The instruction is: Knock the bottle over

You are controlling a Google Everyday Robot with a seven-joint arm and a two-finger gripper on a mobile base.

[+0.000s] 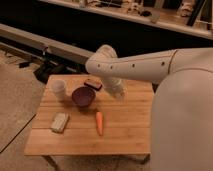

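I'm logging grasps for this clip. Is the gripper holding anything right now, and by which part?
It cannot be told. The gripper hangs at the table's far edge, right of the bowl, and the arm's wrist hides whatever is under it.
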